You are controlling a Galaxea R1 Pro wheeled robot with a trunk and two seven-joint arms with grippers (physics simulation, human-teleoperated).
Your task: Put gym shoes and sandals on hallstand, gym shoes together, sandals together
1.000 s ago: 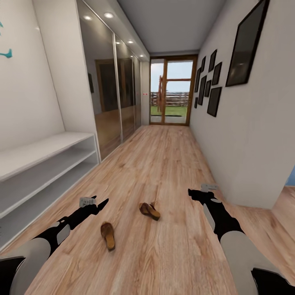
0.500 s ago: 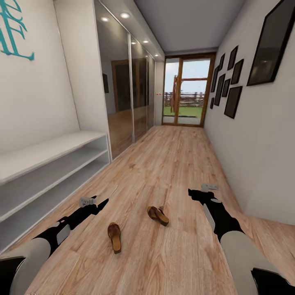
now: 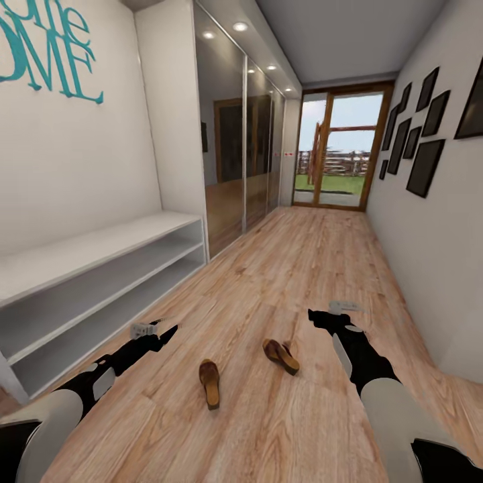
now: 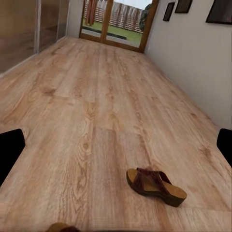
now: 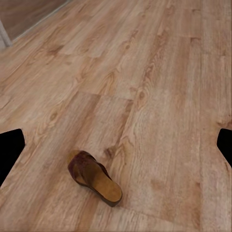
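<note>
Two brown sandals lay on the corridor floor (image 3: 288, 282) between the arms: one sandal (image 3: 210, 383) near the left pincer (image 3: 168, 333), the other sandal (image 3: 281, 355) nearer the right pincer (image 3: 316, 316). Both pincers hung above the planks with fingers spread, holding nothing. The pale shoe rack (image 3: 100, 268) stood along the left wall.

This is the entrance corridor of a home. Teal "HOME" lettering (image 3: 50, 57) hangs on a white wall above a low white shoe bench (image 3: 94, 282). Mirrored wardrobe doors (image 3: 238, 144) line one side, dark picture frames (image 3: 419, 144) the other. Wood-plank flooring (image 3: 295, 268) runs to a glazed door (image 3: 339, 151) showing lawn and fence. Brown sandals (image 3: 210, 382) lie about.
</note>
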